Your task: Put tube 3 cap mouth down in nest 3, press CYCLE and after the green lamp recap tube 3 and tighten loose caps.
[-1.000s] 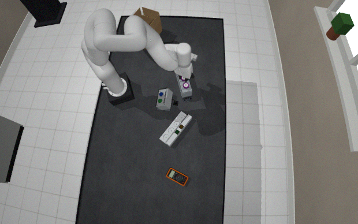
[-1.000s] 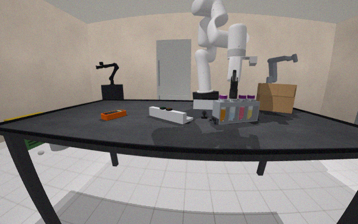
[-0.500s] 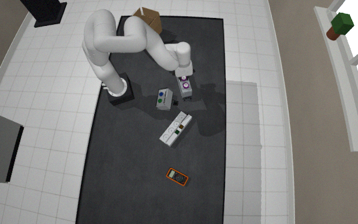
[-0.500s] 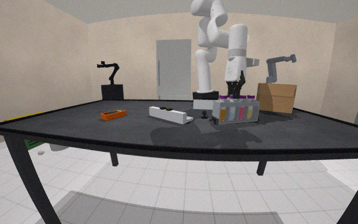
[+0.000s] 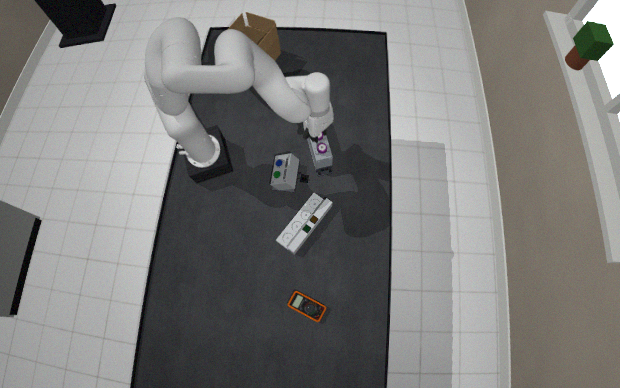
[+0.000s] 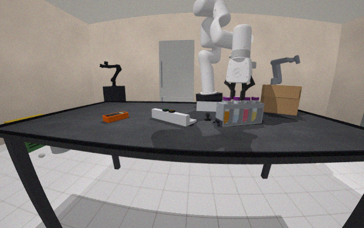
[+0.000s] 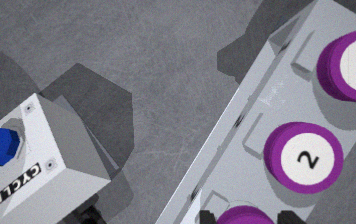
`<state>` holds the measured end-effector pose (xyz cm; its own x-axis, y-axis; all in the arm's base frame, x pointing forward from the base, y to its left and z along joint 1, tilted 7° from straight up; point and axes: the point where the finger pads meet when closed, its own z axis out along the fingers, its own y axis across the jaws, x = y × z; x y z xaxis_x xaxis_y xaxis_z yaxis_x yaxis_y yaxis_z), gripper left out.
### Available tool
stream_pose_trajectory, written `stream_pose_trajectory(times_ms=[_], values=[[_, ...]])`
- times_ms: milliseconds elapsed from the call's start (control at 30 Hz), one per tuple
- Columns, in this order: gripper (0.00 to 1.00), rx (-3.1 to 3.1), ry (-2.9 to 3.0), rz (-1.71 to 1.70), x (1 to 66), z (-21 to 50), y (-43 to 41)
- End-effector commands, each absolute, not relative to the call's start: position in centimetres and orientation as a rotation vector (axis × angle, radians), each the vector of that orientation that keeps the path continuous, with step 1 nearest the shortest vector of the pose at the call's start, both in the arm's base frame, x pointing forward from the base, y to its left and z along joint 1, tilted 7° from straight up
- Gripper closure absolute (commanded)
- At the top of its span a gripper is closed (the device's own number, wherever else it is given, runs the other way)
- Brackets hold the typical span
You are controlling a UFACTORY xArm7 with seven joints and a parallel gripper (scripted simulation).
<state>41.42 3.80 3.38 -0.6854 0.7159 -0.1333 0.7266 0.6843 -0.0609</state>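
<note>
The grey decapping station holds four tubes with purple caps and coloured liquid. My gripper points straight down over it and is shut on the cap of tube 3, which sits on its tube. In the wrist view this cap shows at the bottom edge between the dark fingertips, with the cap of tube 2 and the cap of tube 1 beyond it. The white cap tray lies nearby with empty nests; its amber lamp and green lamp look dark.
The key housing with the blue CYCLE key and green READY key stands just beside the station; it also shows in the wrist view. A cardboard box stands behind the station. An orange multimeter lies far off.
</note>
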Motion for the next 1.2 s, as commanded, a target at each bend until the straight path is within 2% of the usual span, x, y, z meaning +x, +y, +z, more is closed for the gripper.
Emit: stream_pose_trajectory(times_ms=[0, 267, 300, 633, 767, 833, 1167], values=[[1.00, 0.901, 2.932, -0.152, 41.56, 3.51, 3.83], [1.00, 0.870, 2.942, -0.153, 41.56, 3.51, 3.83], [0.54, 0.870, 2.942, -0.153, 41.57, 3.51, 3.83], [0.54, 0.871, 2.942, -0.153, 41.56, 3.51, 3.83], [0.54, 1.320, 2.754, -0.133, 41.57, 3.50, 3.83], [0.54, 1.320, 2.754, -0.133, 41.57, 3.50, 3.83], [0.54, 2.120, 2.171, -0.081, 41.57, 3.49, 3.83]])
